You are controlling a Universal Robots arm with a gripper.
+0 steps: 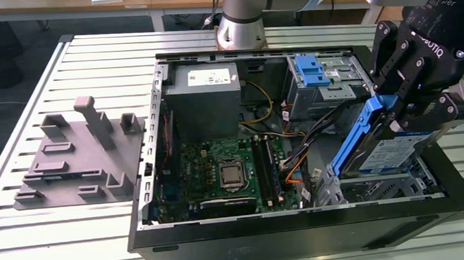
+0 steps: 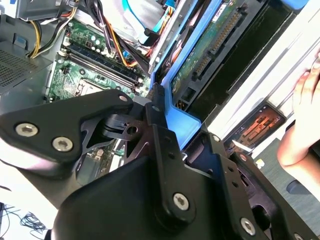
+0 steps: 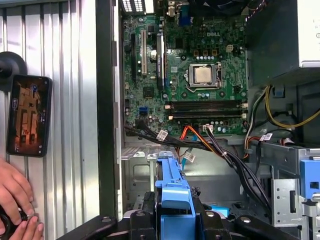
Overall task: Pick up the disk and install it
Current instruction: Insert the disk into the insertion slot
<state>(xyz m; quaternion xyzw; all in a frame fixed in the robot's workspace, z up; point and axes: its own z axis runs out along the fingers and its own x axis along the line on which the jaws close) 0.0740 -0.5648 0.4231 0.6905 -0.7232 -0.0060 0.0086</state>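
Hand [image 1: 396,110] grips disk [image 1: 388,153] tilted inside computer case [image 1: 300,220].

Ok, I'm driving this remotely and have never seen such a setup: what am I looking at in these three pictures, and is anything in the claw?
The exterior view is taken from off the machine. It shows a robot arm rising behind an open computer case that lies on a slatted metal table. A grey moulded fixture sits at the exterior view's left. The two wrist views come from cameras riding on the arm; they look past its black gripper into the case at the green motherboard. The gripper is shut on the disk, the silver drive with blue rails, held tilted with its lower end inside the case. The first wrist view also shows a phone lying on the table and a person's hand near it.
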